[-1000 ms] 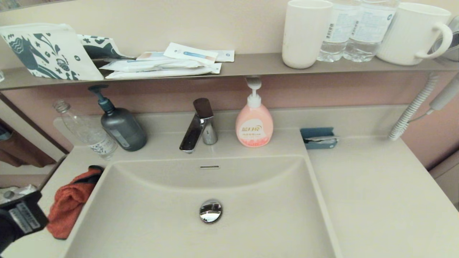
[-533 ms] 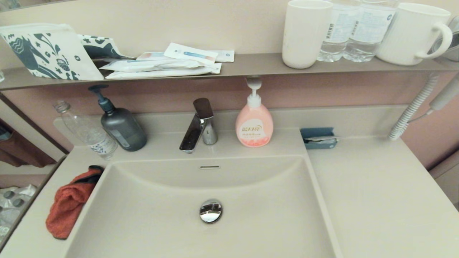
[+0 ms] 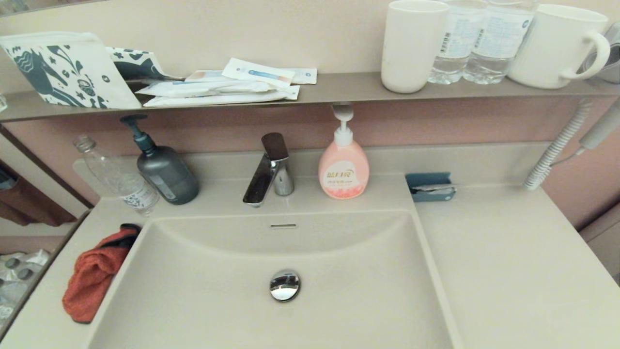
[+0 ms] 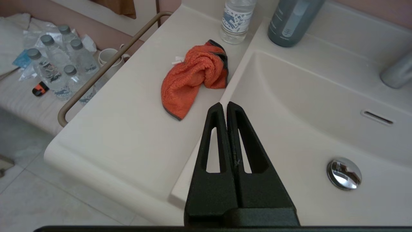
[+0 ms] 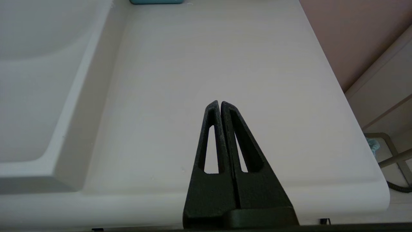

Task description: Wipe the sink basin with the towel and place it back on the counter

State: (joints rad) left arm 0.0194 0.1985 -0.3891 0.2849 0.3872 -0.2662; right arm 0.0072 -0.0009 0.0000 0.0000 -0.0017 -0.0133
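The orange-red towel [image 3: 94, 274] lies crumpled on the counter [image 3: 508, 261] just left of the sink basin [image 3: 218, 295], its dark trim toward the back. In the left wrist view the towel [image 4: 193, 75] sits beyond my left gripper [image 4: 224, 104], which is shut and empty, hanging above the basin's left rim, apart from the cloth. The chrome drain plug [image 3: 285, 285] shines in the basin floor. My right gripper [image 5: 220, 103] is shut and empty over the bare counter [image 5: 209, 64] right of the basin. Neither gripper shows in the head view.
Behind the basin stand a faucet [image 3: 269, 169], a pink soap bottle [image 3: 343, 167], a grey pump bottle [image 3: 164, 172] and a clear bottle [image 3: 118, 179]. A blue holder [image 3: 430, 186] sits at the counter's back. The wall shelf [image 3: 329, 89] carries cups, bottles and packets.
My left arm, seen at the lower left edge a second ago, has drawn back out of the head view. The towel has not moved.
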